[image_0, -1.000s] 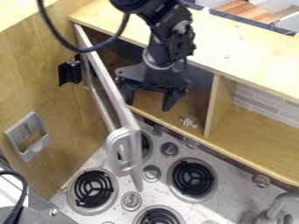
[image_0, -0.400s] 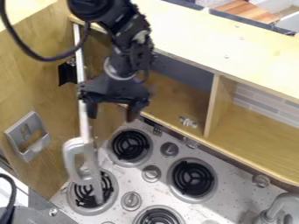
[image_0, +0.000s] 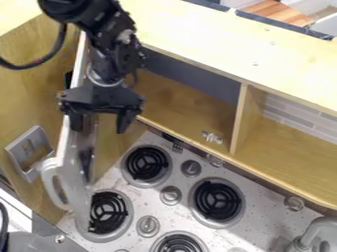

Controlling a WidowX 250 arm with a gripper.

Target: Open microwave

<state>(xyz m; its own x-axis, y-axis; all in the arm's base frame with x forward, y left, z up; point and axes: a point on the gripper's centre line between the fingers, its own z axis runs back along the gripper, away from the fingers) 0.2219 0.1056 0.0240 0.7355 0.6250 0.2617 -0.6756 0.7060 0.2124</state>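
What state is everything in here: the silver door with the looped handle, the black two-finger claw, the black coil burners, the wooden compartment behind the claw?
Silver microwave door with looped handle: swung wide open.
Black two-finger gripper: open, fingers apart, beside the door's upper part.
Black coil burners: dark, none glowing.
Wooden compartment: front uncovered.

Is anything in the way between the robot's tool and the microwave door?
Nothing visible stands between the tool and the microwave door. The tool hangs right by the wide-open door, though I can't tell if they touch.
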